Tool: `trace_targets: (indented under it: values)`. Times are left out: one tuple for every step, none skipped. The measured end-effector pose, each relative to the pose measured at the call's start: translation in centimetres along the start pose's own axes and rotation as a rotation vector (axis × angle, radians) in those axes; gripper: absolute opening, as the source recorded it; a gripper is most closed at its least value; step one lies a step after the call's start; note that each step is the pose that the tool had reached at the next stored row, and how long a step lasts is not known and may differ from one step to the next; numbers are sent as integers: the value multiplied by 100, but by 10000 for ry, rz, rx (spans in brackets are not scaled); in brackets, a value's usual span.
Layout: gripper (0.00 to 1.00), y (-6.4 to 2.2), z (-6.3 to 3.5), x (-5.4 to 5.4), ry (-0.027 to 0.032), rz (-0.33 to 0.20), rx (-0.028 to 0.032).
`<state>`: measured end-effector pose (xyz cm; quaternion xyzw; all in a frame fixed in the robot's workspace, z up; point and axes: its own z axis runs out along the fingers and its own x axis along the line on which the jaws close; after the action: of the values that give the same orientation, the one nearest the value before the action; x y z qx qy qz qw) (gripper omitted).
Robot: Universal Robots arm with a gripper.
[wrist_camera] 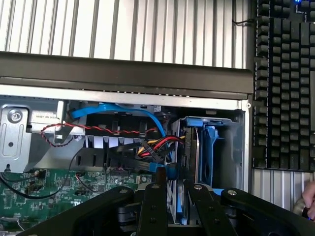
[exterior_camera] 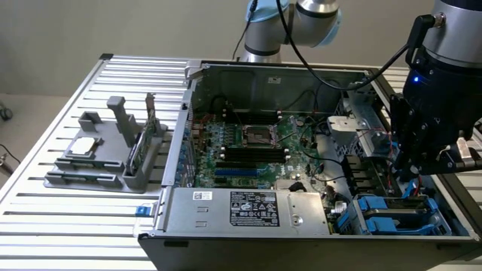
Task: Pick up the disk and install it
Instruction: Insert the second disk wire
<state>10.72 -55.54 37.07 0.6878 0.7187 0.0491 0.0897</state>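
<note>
My black gripper [exterior_camera: 412,172] hangs over the corner of the open computer case [exterior_camera: 263,73] on the exterior view's right, above the blue-lined drive bay [exterior_camera: 391,217]. In the wrist view the disk [wrist_camera: 189,152] stands on edge as a grey slab with blue carrier plastic along it. It runs from the bay back into the gap between my two fingers [wrist_camera: 155,206]. The gripper [wrist_camera: 178,189] is part open, not yet shut on the disk across its thickness. The gripper's body hides the near end.
Twisted red-black wires [wrist_camera: 98,130] and a blue cable [wrist_camera: 118,110] cross beside the bay. A black keyboard [wrist_camera: 283,83] lies outside the case wall, with a person's hand [wrist_camera: 309,199] near it. A grey holder [exterior_camera: 105,152] with a chip and a green card sits at the exterior view's left.
</note>
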Motion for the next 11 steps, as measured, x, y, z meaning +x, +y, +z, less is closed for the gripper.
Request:
trace_targets:
  values:
    - [25,-1,7,0,-2,5,1]
    - [25,-3,15,1,-3,10,1]
    - [25,-4,21,1,-6,13,1]
    - [25,-5,28,2,-5,16,1]
    - [25,-7,34,2,-6,20,1]
    - [25,-8,39,3,-7,24,2]
    - [25,-9,46,3,-8,29,2]
    - [25,-10,51,3,-9,36,2]
    - [25,-11,57,4,-10,44,3]
    - [25,-12,61,4,-13,54,4]
    - [25,-13,66,4,-15,64,4]
